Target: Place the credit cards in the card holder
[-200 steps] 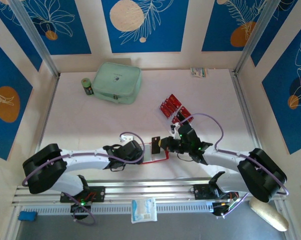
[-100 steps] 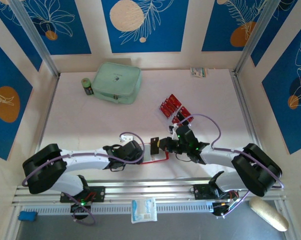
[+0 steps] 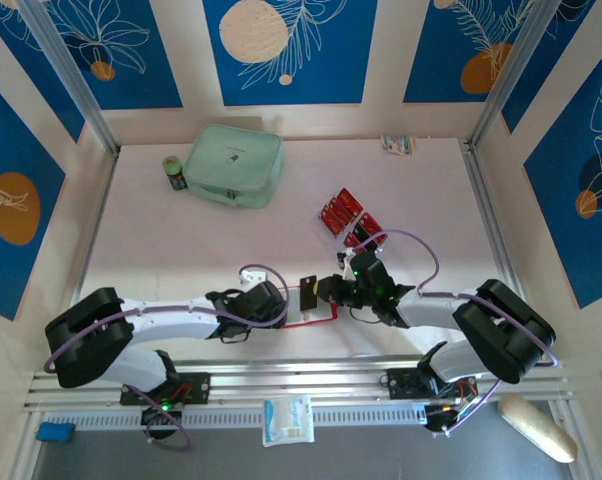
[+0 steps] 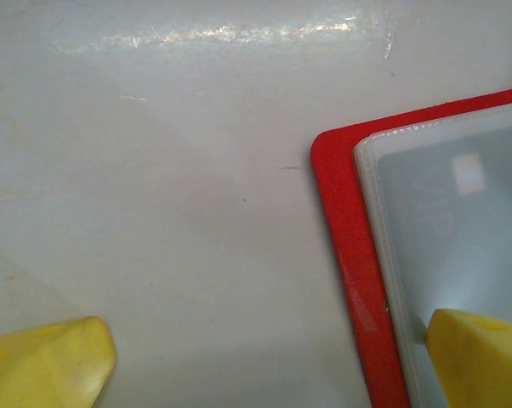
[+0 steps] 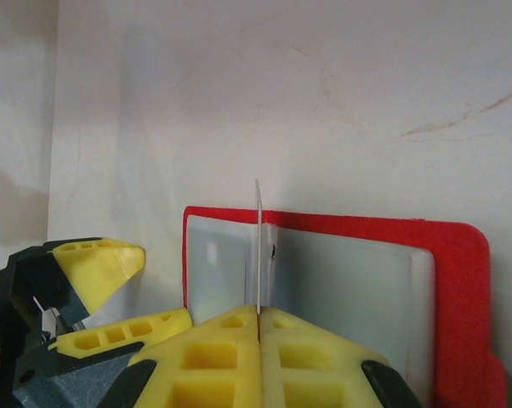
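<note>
The card holder (image 3: 321,318) lies open on the table between my grippers, red with a pale grey inside (image 5: 349,280). My right gripper (image 5: 258,316) is shut on one credit card (image 5: 258,246), held upright and edge-on over the holder's middle fold. In the top view that card (image 3: 308,286) looks dark. My left gripper (image 4: 264,365) is open and straddles the holder's red corner (image 4: 345,229): one yellow finger (image 4: 481,357) rests over the grey inside, the other (image 4: 43,365) over the bare table. More red credit cards (image 3: 341,212) lie in a loose group further back on the right.
A mint-green zip case (image 3: 234,165) and a small green can (image 3: 174,172) stand at the back left. A small packet (image 3: 398,144) lies by the back wall. A white packet (image 3: 288,420) sits on the front rail below the arm bases.
The right arm has come down a little, bringing the held card slightly nearer the holder's middle. The left arm has stayed still.
</note>
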### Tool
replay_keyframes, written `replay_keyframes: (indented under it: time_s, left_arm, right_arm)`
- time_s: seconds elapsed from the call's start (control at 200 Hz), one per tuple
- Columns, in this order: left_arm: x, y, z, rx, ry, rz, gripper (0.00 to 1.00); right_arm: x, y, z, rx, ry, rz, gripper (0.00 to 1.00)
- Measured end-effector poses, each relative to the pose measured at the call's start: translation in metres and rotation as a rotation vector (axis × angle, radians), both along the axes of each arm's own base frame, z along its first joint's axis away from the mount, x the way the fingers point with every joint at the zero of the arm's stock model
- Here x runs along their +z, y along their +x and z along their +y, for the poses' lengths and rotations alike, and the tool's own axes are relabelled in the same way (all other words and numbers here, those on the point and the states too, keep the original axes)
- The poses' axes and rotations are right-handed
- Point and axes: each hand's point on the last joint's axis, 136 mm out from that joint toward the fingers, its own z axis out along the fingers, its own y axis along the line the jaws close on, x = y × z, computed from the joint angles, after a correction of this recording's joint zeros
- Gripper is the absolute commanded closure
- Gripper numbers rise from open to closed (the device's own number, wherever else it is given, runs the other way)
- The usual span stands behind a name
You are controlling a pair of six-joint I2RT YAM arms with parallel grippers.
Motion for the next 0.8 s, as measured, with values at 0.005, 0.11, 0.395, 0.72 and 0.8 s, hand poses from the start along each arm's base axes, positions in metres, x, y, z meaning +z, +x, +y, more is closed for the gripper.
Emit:
replay_keyframes:
  time_s: [0.005,0.11,0.395,0.72,0.8]
  left_arm:
    - [0.0000,0.0000,0.0000,0.000,0.000,0.000,0.02]
    - [-0.0001,-0.0001,0.0001,0.000,0.000,0.000,0.02]
    - [0.0000,-0.0001,0.0001,0.000,0.000,0.000,0.02]
    - [0.0013,0.0001,-0.0003,0.000,-0.007,-0.004,0.02]
    - [0.0027,-0.0001,-0.0009,-0.001,-0.013,-0.004,0.02]
  right_arm:
    - [0.0002,0.0001,0.0001,0.000,0.001,-0.001,1.00]
    - [-0.0008,-0.0001,0.0008,0.001,0.007,0.001,1.00]
    - [-0.0028,-0.0041,0.0006,0.005,0.022,0.014,1.00]
    - [-0.0048,-0.0064,-0.0006,-0.003,0.030,0.030,1.00]
    - [-0.0043,-0.0069,-0.0001,-0.003,0.032,0.031,1.00]
